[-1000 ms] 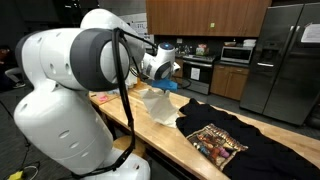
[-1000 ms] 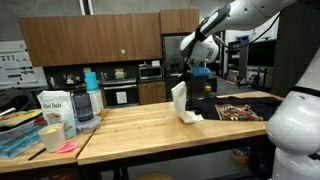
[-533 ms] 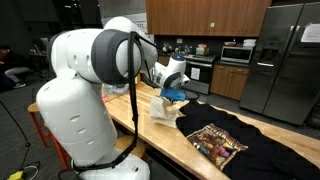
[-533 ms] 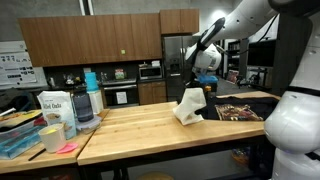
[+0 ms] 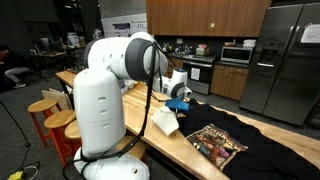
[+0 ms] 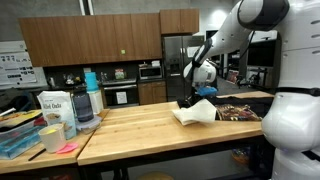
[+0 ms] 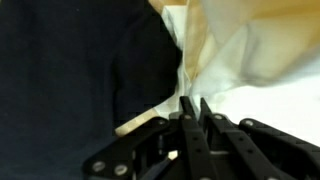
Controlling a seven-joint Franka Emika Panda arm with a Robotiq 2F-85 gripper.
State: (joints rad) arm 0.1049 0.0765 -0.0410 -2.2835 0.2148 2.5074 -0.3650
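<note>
– Kitchen cabinets [image 6: 90, 40] and a fridge [image 5: 285, 60] fill the back; up front runs a long wooden table [image 6: 130, 125]. Where is the arm?

– Its gripper [image 6: 192, 100] hangs low over the end of the table where a black shirt [image 6: 245, 110] lies. A white cloth [image 6: 193, 114] trails from it.

– Held, or just lying under it?

– Held. In the wrist view the fingers [image 7: 186, 108] are nearly closed on a fold at the cloth's [image 7: 250, 50] edge, with a small gap between them.

– And the rest of the cloth?

– Down on the wood in a loose, crumpled heap right below the gripper, with one part drawn up to the fingertips. In an exterior view the cloth [image 5: 165, 121] sits near the table's edge, close to the robot's white base [image 5: 100, 130].

– What is beside it?

– The shirt [image 5: 260, 150], spread flat with its print [image 5: 215, 141] face up. In the wrist view the shirt [image 7: 80, 60] borders the cloth directly. I cannot tell whether one overlaps the other.

– Anything else about?

– Tubs [image 6: 50, 112] and a jug [image 6: 88, 100] stand at the other end of the table, well apart from the cloth. Stools [image 5: 55, 110] stand beside the table.
</note>
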